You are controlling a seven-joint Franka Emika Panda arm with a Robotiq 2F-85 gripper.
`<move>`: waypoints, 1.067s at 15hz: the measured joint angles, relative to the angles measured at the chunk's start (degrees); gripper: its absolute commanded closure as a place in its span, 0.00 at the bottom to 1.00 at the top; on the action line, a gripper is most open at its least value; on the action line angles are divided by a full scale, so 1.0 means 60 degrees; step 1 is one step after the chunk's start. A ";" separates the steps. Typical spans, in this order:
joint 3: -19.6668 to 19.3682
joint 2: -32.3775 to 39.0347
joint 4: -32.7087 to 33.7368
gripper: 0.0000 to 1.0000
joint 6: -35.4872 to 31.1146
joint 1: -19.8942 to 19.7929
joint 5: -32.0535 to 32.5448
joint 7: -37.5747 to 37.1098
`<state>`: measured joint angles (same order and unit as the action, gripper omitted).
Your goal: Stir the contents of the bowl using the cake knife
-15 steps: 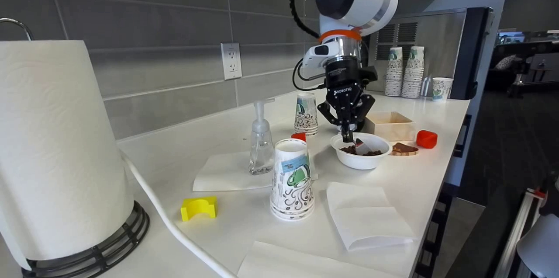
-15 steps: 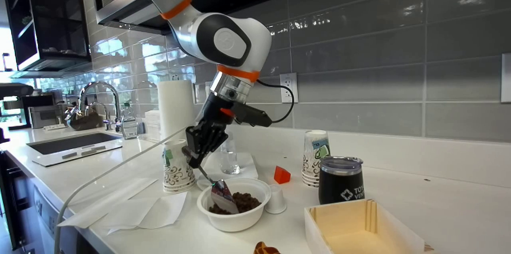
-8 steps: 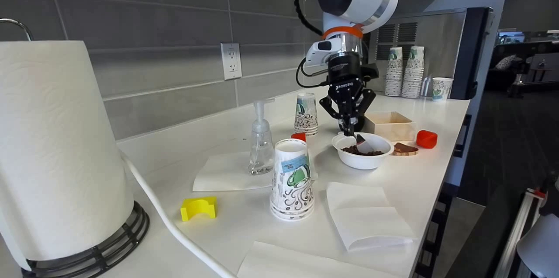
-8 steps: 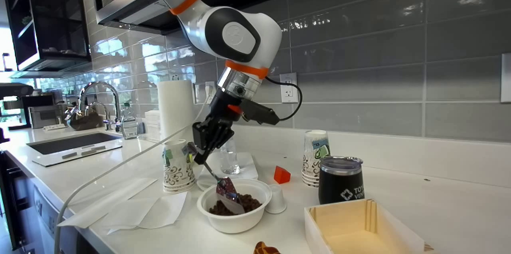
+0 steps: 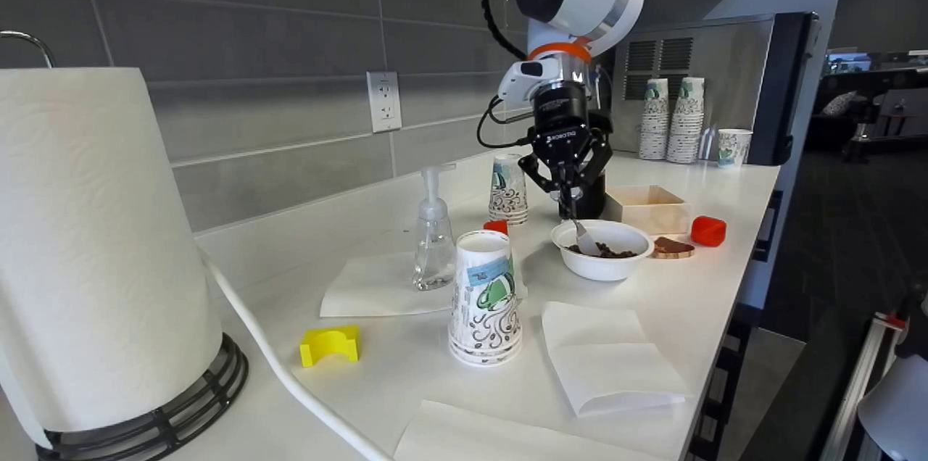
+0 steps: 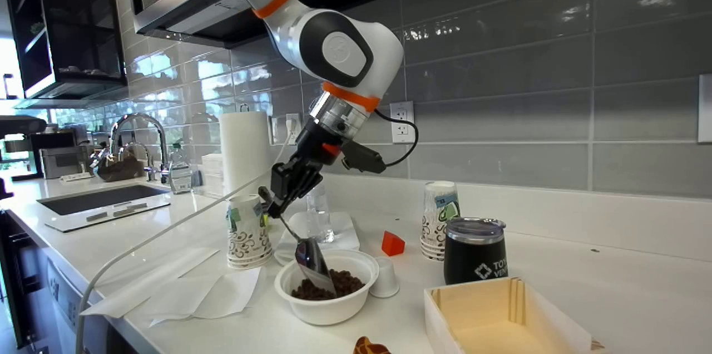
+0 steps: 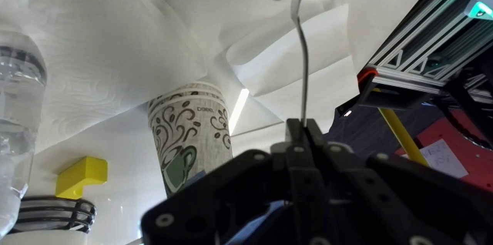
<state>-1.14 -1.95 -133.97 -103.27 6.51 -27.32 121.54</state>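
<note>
Shows the bowl (image 6: 328, 314) in an exterior view, at lower centre of the frame, upright on the white counter (image 6: 612, 276). Contains the contents (image 6: 349, 283), a dark brown mass of small bits, low inside the wall. Presents the cake knife (image 6: 312, 258) at a tilt, running from upper left down to lower right, with the flat blade over the bowl and its lower edge in among the bits. Reads dark on the upper part of the blade and pale toward the lower edge. In the wrist view, at lower centre of the frame, pinches the thin handle of the cake knife in the gripper (image 7: 303, 127), pressed together on it. In both exterior views, holds the gripper higher than the rim. Lists, just right of the bowl in an exterior view, a small white cup (image 6: 385, 280), upturned; cannot tell whether touching or apart. Farther right in that frame, notes a red wedge (image 6: 393, 244) and a lidded black tumbler (image 6: 475, 259). In an exterior view, records a wooden box (image 5: 652, 220) above and right of the bowl, and a rounded red block (image 5: 708, 230) near the right edge of the counter. At centre, records a stack of patterned paper cups (image 5: 484, 309), with a soap dispenser (image 5: 433, 247) just left. Lower left, notes a yellow block (image 5: 330, 345); at left edge, a paper towel roll (image 5: 94, 243).
</note>
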 measured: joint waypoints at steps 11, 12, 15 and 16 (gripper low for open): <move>0.0151 0.0657 0.0634 0.99 0.1242 -0.0392 -0.0096 -0.0059; 0.0150 0.0656 0.0649 0.99 0.1241 -0.0470 -0.0101 -0.0150; 0.0142 0.0656 0.0735 0.99 0.1226 -0.0674 -0.0145 -0.0170; 0.0142 0.0656 0.0768 0.99 0.1226 -0.0719 -0.0168 -0.0136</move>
<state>-0.29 1.99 -129.36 -95.91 2.19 -28.33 120.72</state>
